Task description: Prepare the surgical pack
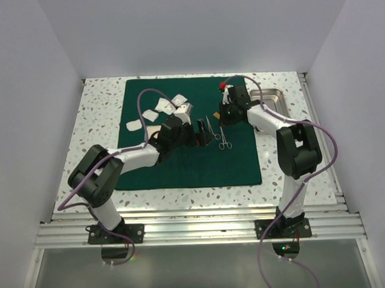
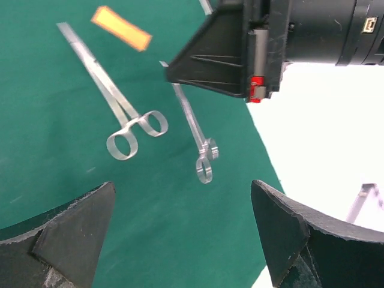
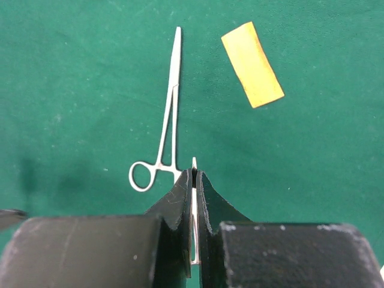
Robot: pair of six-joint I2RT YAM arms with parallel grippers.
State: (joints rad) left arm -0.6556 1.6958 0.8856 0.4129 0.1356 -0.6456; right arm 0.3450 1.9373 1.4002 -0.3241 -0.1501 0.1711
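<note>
Green drape (image 1: 181,169), speckled table (image 1: 103,109), white walls (image 1: 188,30), left fingers (image 2: 66,240) open, right fingers (image 3: 177,204) pinching instrument (image 2: 191,120)

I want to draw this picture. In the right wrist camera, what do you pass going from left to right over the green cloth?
steel clamp → thin steel tool, pinched in the shut right gripper → yellow strip. The green cloth lies under them all.
</note>
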